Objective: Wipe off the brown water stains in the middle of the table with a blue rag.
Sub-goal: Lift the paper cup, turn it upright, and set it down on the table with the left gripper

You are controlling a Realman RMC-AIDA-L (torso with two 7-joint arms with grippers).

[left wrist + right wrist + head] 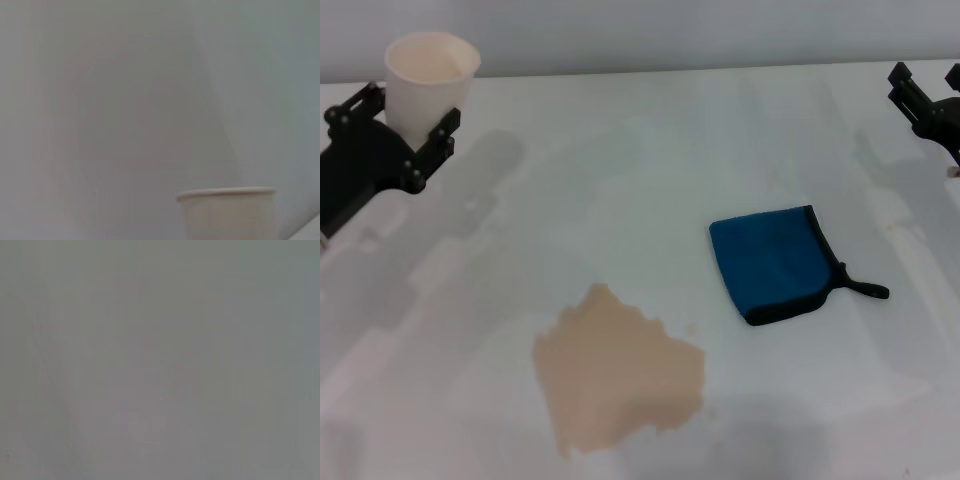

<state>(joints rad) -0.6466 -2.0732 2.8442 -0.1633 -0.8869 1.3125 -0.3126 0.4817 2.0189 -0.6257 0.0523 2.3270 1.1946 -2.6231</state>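
Note:
The brown water stains (618, 368) form a pale tan puddle with a ragged outline on the white table (640, 150), front of centre. The blue rag (772, 262) lies flat to the right of the puddle and apart from it. It is folded, with black edging and a loop tab pointing right. My left gripper (395, 118) is at the far left back, shut on a white paper cup (428, 80) that stands upright between its fingers. The cup also shows in the left wrist view (227, 212). My right gripper (923, 100) is at the far right back edge, well away from the rag.
The table's back edge meets a pale wall (720, 30). A few small tan droplets (894, 222) lie on the table just beside the puddle's right edge. The right wrist view shows only a blank grey surface.

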